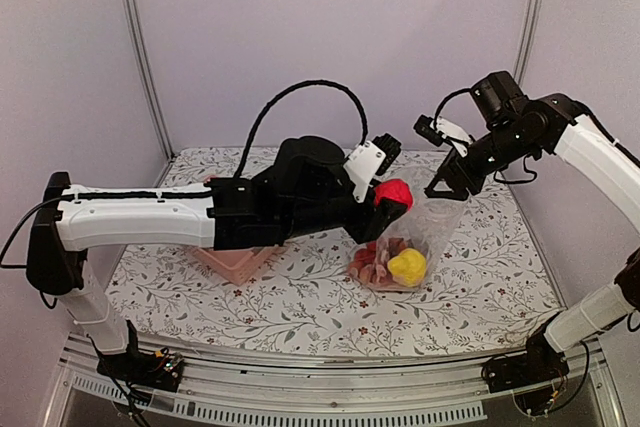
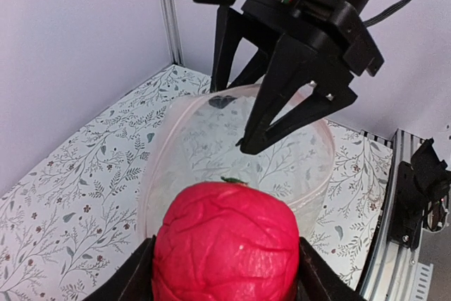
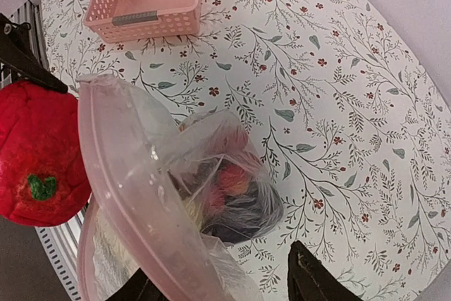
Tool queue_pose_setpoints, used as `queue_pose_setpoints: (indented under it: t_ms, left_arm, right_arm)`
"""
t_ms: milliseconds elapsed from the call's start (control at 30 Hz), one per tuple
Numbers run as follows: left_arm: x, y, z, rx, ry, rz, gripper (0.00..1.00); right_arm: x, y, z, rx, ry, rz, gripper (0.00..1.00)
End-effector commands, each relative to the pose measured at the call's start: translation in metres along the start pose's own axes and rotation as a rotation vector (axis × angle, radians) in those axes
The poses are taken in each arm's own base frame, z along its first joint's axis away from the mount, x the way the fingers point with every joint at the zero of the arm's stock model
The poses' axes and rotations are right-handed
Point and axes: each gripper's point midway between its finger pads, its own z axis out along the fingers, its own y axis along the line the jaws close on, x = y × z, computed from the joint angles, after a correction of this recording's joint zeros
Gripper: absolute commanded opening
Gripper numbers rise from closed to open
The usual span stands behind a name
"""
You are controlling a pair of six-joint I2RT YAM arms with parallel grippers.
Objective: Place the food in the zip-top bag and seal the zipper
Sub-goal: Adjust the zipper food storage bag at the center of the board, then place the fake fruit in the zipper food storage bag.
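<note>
The left claw (image 2: 225,281) squeezes a red toy pepper (image 2: 224,241) just above the open zip-top bag (image 1: 432,215). The bag's rim runs between the right claw (image 1: 441,190) fingers. I can't tell if they pinch it. A yellow piece (image 1: 407,266) lies inside.

Floral table (image 1: 300,319) carries a pink basket (image 1: 236,263) and the zip-top bag (image 1: 436,233).

You see a red piece (image 2: 225,244) with a green stem patch, a yellow piece (image 1: 407,266) inside the clear bag (image 3: 232,139), its pinkish zipper (image 3: 106,174), a pink latticed basket (image 3: 151,8), and a white tabletop (image 3: 338,68) with grey-green sprigs and red dots.
</note>
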Motion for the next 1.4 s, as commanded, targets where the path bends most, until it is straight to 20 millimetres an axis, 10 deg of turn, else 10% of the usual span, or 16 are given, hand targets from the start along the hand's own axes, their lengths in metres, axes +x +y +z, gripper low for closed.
queue_pose_setpoints:
  t_ms: [0,200,533,800,1367]
  left_arm:
    - [0.001,0.004,0.003,-0.016,0.006,0.001,0.4]
    - [-0.025,-0.004,-0.011,0.034,-0.057,-0.035,0.39]
    - [-0.081,-0.047,0.0,0.251,-0.22,-0.093,0.38]
    - [-0.046,-0.041,0.051,0.15,-0.128,-0.046,0.37]
    - [0.001,-0.023,0.053,0.061,-0.054,-0.047,0.4]
  right_arm:
    - [0.011,-0.001,-0.008,0.04,0.025,-0.025,0.55]
    - [0.017,-0.009,-0.004,0.08,0.048,-0.028,0.0]
    - [-0.014,-0.001,-0.019,0.029,-0.04,-0.031,0.0]
    - [-0.03,-0.004,-0.029,0.051,-0.09,-0.013,0.0]
    - [-0.035,-0.004,-0.032,0.029,-0.115,0.015,0.0]
